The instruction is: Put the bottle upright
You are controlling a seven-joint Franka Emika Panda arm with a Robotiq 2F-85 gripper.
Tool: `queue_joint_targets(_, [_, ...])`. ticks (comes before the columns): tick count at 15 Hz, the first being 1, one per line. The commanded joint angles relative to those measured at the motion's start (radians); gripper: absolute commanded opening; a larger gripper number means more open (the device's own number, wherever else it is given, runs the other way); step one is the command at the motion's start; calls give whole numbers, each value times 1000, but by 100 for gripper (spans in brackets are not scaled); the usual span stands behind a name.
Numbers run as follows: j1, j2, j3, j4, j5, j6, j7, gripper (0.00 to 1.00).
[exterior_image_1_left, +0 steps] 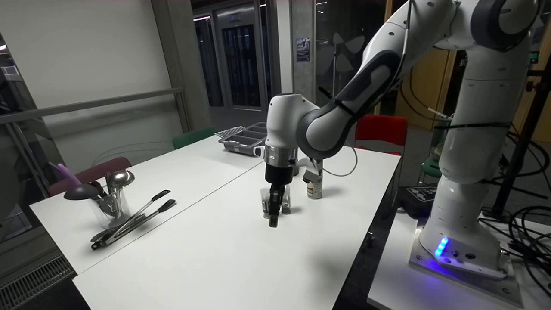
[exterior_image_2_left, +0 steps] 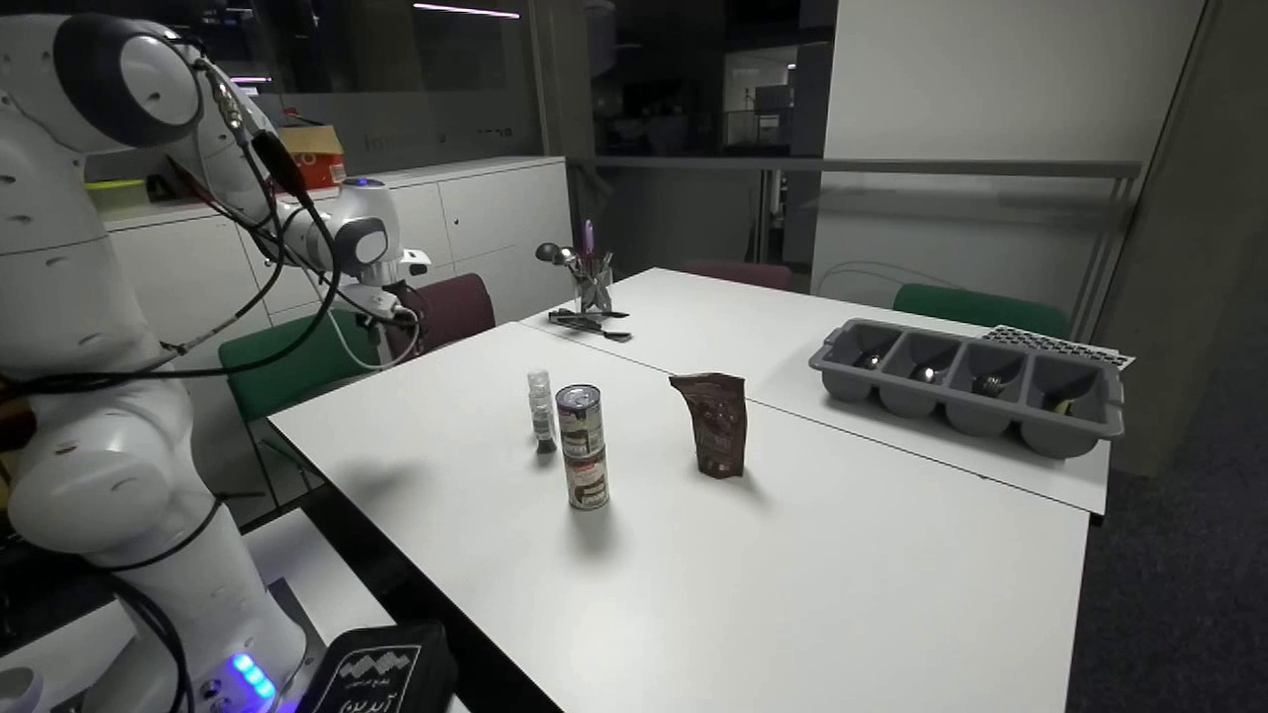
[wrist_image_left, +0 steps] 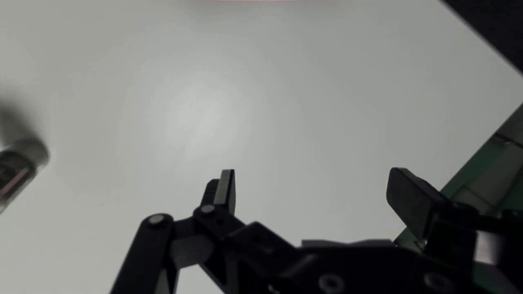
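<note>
In an exterior view the bottle [exterior_image_2_left: 541,411], a slim clear-grey cylinder, stands on the table with its dark cap at the bottom. From the opposite side, a clear bottle with a dark lower end [exterior_image_1_left: 286,200] shows partly behind my gripper [exterior_image_1_left: 274,221], and a second labelled clear cylinder [exterior_image_1_left: 264,201] stands on the gripper's other side. Fingers wide apart, the gripper [wrist_image_left: 312,177] hovers over the table, open, with nothing between its pads. At the wrist view's left edge a blurred cylinder with a dark label [wrist_image_left: 18,163] is cut off; which one it is, I cannot tell.
Two stacked cans [exterior_image_2_left: 584,451] stand close to the bottle, with a brown pouch [exterior_image_2_left: 718,426] beyond. A grey divided tray [exterior_image_2_left: 971,386], tongs [exterior_image_1_left: 133,224] and a utensil holder [exterior_image_1_left: 109,209] are farther off. The table edge [wrist_image_left: 486,143] lies near the gripper's right finger.
</note>
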Motion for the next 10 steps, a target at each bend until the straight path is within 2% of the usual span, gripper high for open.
queue_joint_targets(1, [148, -43, -153, 61, 257, -242, -165, 100])
queue_joint_targets(2, [181, -52, -207, 68, 277, -323, -136, 100])
queue_joint_targets(3, [207, -51, -265, 64, 227, -366, -77, 100])
queue_joint_targets(4, [269, -25, -278, 59, 213, -276, -91, 100])
queue_joint_targets(6, [293, -32, -342, 62, 214, -333, -89, 100])
queue_joint_targets(10, [298, -32, -359, 62, 215, -340, -89, 100])
